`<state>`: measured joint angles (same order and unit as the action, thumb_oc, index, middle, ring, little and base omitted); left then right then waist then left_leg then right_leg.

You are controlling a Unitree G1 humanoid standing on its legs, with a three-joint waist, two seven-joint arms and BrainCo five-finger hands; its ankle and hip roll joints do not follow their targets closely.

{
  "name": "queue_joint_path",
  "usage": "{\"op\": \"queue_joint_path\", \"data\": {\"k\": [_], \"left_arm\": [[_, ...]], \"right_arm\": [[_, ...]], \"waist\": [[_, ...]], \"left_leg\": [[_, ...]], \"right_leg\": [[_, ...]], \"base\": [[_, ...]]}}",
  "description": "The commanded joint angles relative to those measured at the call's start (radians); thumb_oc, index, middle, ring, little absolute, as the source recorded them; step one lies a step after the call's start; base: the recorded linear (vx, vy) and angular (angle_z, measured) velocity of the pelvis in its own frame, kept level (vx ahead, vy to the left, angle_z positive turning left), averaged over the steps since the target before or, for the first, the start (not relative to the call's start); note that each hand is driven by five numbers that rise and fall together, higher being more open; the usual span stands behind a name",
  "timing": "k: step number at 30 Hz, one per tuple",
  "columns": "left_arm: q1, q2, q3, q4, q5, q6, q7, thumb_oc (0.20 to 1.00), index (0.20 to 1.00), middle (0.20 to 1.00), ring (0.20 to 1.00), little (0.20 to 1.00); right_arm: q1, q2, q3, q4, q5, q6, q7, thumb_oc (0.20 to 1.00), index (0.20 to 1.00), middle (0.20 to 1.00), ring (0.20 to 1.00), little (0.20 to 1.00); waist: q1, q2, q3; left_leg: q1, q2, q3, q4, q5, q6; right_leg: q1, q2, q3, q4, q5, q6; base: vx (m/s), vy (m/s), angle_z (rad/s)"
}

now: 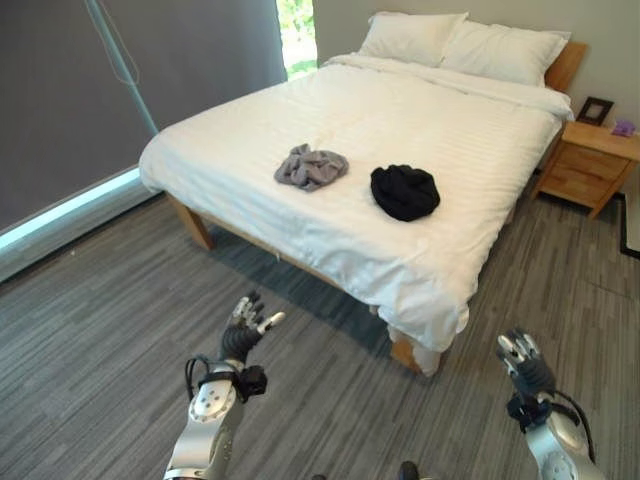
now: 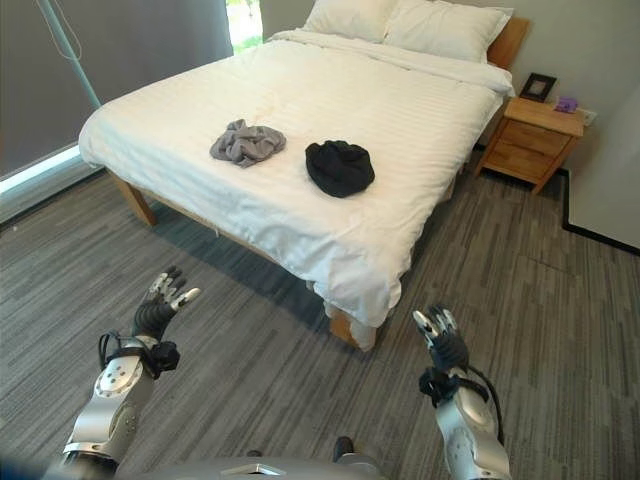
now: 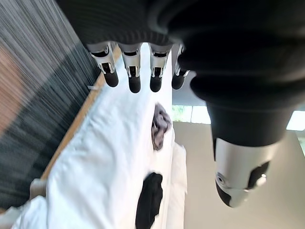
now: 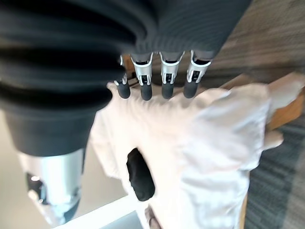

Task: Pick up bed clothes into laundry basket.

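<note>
Short of the bed (image 1: 330, 215), the left hand (image 1: 243, 333) and right hand (image 1: 522, 362) hang over grey plank floor (image 1: 90, 330), fingers loosely spread, holding nothing. On the white sheet lie a crumpled grey garment (image 1: 311, 166) and, just beside it, a black one (image 1: 405, 191); both look light, soft and floppy, best bunched from the top. Beyond the bed's far corner stands a wooden nightstand (image 1: 590, 160); pillows (image 1: 460, 42) sit at its head.
</note>
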<state>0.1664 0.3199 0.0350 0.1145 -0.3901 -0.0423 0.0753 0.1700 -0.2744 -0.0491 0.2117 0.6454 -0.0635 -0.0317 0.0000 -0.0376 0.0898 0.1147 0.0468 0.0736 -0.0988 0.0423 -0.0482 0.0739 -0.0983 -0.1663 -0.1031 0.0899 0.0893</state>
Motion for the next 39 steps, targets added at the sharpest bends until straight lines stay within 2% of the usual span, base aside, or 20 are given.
{"op": "queue_joint_path", "data": {"k": [1, 6, 8, 10, 14, 18, 20, 22, 23, 24, 25, 26, 27, 28, 29, 31, 32, 33, 34, 39], "left_arm": [[-0.005, 0.028, 0.054, -0.005, -0.023, -0.058, 0.018, 1.000, 1.000, 1.000, 1.000, 1.000], [-0.009, 0.039, 0.093, 0.013, 0.003, -0.061, 0.034, 1.000, 1.000, 1.000, 1.000, 1.000], [-0.029, 0.066, 0.114, 0.016, 0.025, -0.064, 0.046, 1.000, 1.000, 1.000, 1.000, 1.000], [-0.031, 0.076, 0.128, 0.009, 0.032, -0.064, 0.050, 1.000, 1.000, 1.000, 1.000, 1.000], [-0.030, 0.065, 0.164, 0.012, 0.036, -0.070, 0.066, 1.000, 1.000, 1.000, 1.000, 1.000], [-0.035, 0.049, 0.181, 0.032, 0.037, -0.068, 0.077, 1.000, 1.000, 1.000, 1.000, 1.000], [-0.041, 0.050, 0.179, 0.028, 0.054, -0.069, 0.074, 1.000, 1.000, 1.000, 1.000, 1.000], [-0.038, 0.051, 0.174, 0.028, 0.060, -0.072, 0.072, 1.000, 1.000, 1.000, 1.000, 1.000], [-0.024, 0.039, 0.160, 0.034, 0.058, -0.074, 0.061, 1.000, 1.000, 1.000, 1.000, 1.000], [-0.022, 0.032, 0.158, 0.034, 0.050, -0.077, 0.061, 1.000, 1.000, 1.000, 1.000, 1.000], [-0.030, 0.024, 0.161, 0.035, 0.031, -0.081, 0.071, 1.000, 1.000, 1.000, 1.000, 1.000], [-0.023, 0.017, 0.164, 0.029, 0.015, -0.085, 0.073, 1.000, 1.000, 1.000, 1.000, 1.000], [-0.024, 0.017, 0.164, 0.029, 0.015, -0.085, 0.073, 1.000, 1.000, 1.000, 1.000, 1.000], [-0.023, 0.025, 0.167, 0.017, 0.007, -0.094, 0.078, 1.000, 1.000, 1.000, 1.000, 1.000], [-0.029, 0.028, 0.162, 0.021, 0.009, -0.092, 0.090, 1.000, 1.000, 1.000, 1.000, 1.000], [-0.032, 0.026, 0.164, 0.021, -0.003, -0.087, 0.101, 1.000, 1.000, 1.000, 1.000, 1.000], [-0.018, 0.014, 0.175, 0.013, -0.020, -0.088, 0.101, 1.000, 1.000, 1.000, 1.000, 1.000], [-0.015, 0.014, 0.175, 0.011, -0.021, -0.088, 0.100, 1.000, 1.000, 1.000, 1.000, 1.000], [0.002, 0.016, 0.179, 0.005, -0.019, -0.093, 0.096, 1.000, 1.000, 1.000, 1.000, 1.000], [0.022, 0.008, 0.211, 0.020, -0.011, -0.101, 0.114, 1.000, 1.000, 1.000, 1.000, 1.000]], "right_arm": [[-0.080, -0.015, -0.015, -0.049, -0.015, -0.059, 0.022, 1.000, 1.000, 1.000, 1.000, 1.000], [-0.068, 0.001, -0.036, -0.043, -0.035, -0.059, 0.021, 1.000, 1.000, 1.000, 1.000, 1.000], [-0.048, 0.006, -0.060, -0.046, -0.058, -0.068, 0.020, 1.000, 1.000, 1.000, 1.000, 1.000], [-0.047, 0.011, -0.069, -0.035, -0.053, -0.076, 0.014, 1.000, 1.000, 1.000, 1.000, 1.000], [-0.038, 0.017, -0.091, -0.011, -0.011, -0.076, 0.017, 1.000, 1.000, 1.000, 1.000, 1.000], [-0.010, -0.002, -0.097, -0.003, 0.009, -0.085, 0.018, 1.000, 1.000, 1.000, 1.000, 1.000], [-0.010, -0.006, -0.102, -0.005, 0.018, -0.090, 0.016, 1.000, 1.000, 1.000, 1.000, 1.000], [-0.004, -0.012, -0.105, -0.006, 0.018, -0.090, 0.015, 1.000, 1.000, 1.000, 1.000, 1.000], [0.014, -0.017, -0.109, -0.005, 0.019, -0.088, 0.022, 1.000, 1.000, 1.000, 1.000, 1.000], [0.008, -0.026, -0.110, 0.003, 0.027, -0.091, 0.018, 1.000, 1.000, 1.000, 1.000, 1.000], [-0.014, -0.036, -0.115, 0.000, 0.062, -0.101, 0.011, 1.000, 1.000, 1.000, 1.000, 1.000], [-0.021, -0.037, -0.115, -0.005, 0.107, -0.108, 0.010, 1.000, 1.000, 1.000, 1.000, 1.000], [-0.022, -0.037, -0.116, -0.004, 0.108, -0.109, 0.011, 1.000, 1.000, 1.000, 1.000, 1.000], [-0.047, -0.064, -0.084, -0.008, 0.102, -0.109, 0.022, 1.000, 1.000, 1.000, 1.000, 1.000], [-0.058, -0.078, -0.076, -0.005, 0.088, -0.104, 0.005, 1.000, 1.000, 1.000, 1.000, 1.000], [-0.066, -0.083, -0.073, -0.015, 0.098, -0.096, -0.006, 1.000, 1.000, 1.000, 1.000, 1.000], [-0.065, -0.074, -0.072, -0.036, 0.114, -0.093, 0.011, 1.000, 1.000, 1.000, 1.000, 1.000], [-0.063, -0.073, -0.071, -0.037, 0.114, -0.092, 0.011, 1.000, 1.000, 1.000, 1.000, 1.000], [-0.042, -0.083, -0.079, -0.047, 0.075, -0.089, 0.016, 1.000, 1.000, 1.000, 1.000, 1.000], [-0.013, -0.102, -0.111, -0.035, 0.018, -0.081, 0.028, 1.000, 1.000, 1.000, 1.000, 1.000]], "waist": [[0.023, 0.008, 0.017], [0.021, 0.016, 0.037], [-0.001, 0.034, 0.062], [-0.007, 0.054, 0.076], [-0.030, 0.058, 0.069], [-0.061, 0.040, 0.059], [-0.079, 0.042, 0.054], [-0.091, 0.045, 0.052], [-0.096, 0.060, 0.020], [-0.094, 0.069, 0.019], [-0.097, 0.058, 0.021], [-0.083, 0.051, 0.034], [-0.087, 0.047, 0.030], [-0.034, 0.025, 0.080], [-0.017, 0.016, 0.099], [-0.007, 0.008, 0.109], [0.015, -0.010, 0.110], [0.020, -0.011, 0.111], [0.022, -0.006, 0.105], [0.050, 0.024, 0.078]], "left_leg": [[-0.014, -0.031, 0.006, 0.073, -0.083, 0.038], [0.007, -0.076, -0.027, 0.077, -0.099, 0.082], [0.033, -0.088, -0.057, 0.075, -0.108, 0.113], [0.046, -0.076, -0.053, 0.076, -0.117, 0.122], [0.092, -0.082, -0.060, 0.056, -0.143, 0.114], [0.190, -0.115, -0.097, 0.012, -0.174, 0.089], [0.221, -0.103, -0.102, 0.017, -0.182, 0.068], [0.225, -0.093, -0.114, 0.033, -0.184, 0.060], [0.212, -0.068, -0.102, 0.161, -0.128, 0.002], [0.185, -0.064, -0.077, 0.245, -0.067, -0.048], [0.088, -0.053, -0.046, 0.485, 0.041, -0.123], [0.010, -0.044, -0.030, 0.633, 0.094, -0.153], [-0.003, -0.049, -0.032, 0.641, 0.097, -0.152], [-0.140, -0.050, -0.032, 0.871, 0.130, -0.149], [-0.202, -0.045, -0.033, 0.893, 0.117, -0.127], [-0.234, -0.005, -0.018, 0.852, 0.108, -0.092], [-0.284, 0.067, -0.014, 0.710, 0.077, -0.051], [-0.276, 0.067, -0.008, 0.705, 0.075, -0.050], [-0.268, 0.122, -0.002, 0.534, 0.073, -0.044], [-0.226, 0.138, -0.134, 0.125, 0.137, -0.096]], "right_leg": [[-0.014, -0.077, -0.059, 0.135, -0.062, 0.053], [-0.083, -0.152, -0.026, 0.366, 0.021, 0.084], [-0.182, -0.176, 0.030, 0.577, 0.135, 0.079], [-0.231, -0.178, 0.029, 0.662, 0.117, 0.072], [-0.313, -0.082, -0.018, 0.580, 0.024, 0.063], [-0.363, 0.021, -0.171, 0.279, 0.052, 0.073], [-0.357, 0.020, -0.249, 0.202, 0.074, 0.074], [-0.344, 0.014, -0.256, 0.210, 0.063, 0.062], [-0.254, 0.055, -0.229, 0.179, -0.012, -0.004], [-0.218, 0.066, -0.240, 0.162, -0.021, -0.017], [-0.184, 0.056, -0.247, 0.147, -0.029, -0.039], [-0.140, 0.064, -0.225, 0.129, -0.052, -0.057], [-0.146, 0.059, -0.227, 0.127, -0.047, -0.058], [-0.068, 0.062, -0.183, 0.112, -0.080, -0.090], [-0.037, 0.065, -0.161, 0.102, -0.092, -0.095], [-0.016, 0.055, -0.151, 0.090, -0.087, -0.091], [0.016, 0.040, -0.135, 0.086, -0.099, -0.077], [0.019, 0.039, -0.130, 0.085, -0.100, -0.076], [0.036, 0.042, -0.108, 0.078, -0.118, -0.060], [0.109, 0.025, -0.026, 0.050, -0.166, -0.027]], "base": [[0.01, 0.161, -0.03], [0.03, 0.211, 0.10], [0.05, 0.267, 0.50], [0.05, 0.142, 0.28], [0.25, 0.087, -0.18], [0.35, 0.023, -0.14], [0.40, -0.027, 0.41], [0.42, -0.052, 0.58], [0.44, -0.071, 0.10], [0.56, -0.114, 0.13], [0.35, -0.100, 0.50], [0.23, -0.095, 0.72], [0.31, -0.135, 0.47], [0.27, -0.105, -0.08], [0.40, -0.111, -0.61], [0.26, 0.003, -0.86], [0.25, 0.038, -0.57], [0.48, 0.116, -0.36], [0.36, 0.154, -0.42], [0.39, 0.220, -0.47]]}}
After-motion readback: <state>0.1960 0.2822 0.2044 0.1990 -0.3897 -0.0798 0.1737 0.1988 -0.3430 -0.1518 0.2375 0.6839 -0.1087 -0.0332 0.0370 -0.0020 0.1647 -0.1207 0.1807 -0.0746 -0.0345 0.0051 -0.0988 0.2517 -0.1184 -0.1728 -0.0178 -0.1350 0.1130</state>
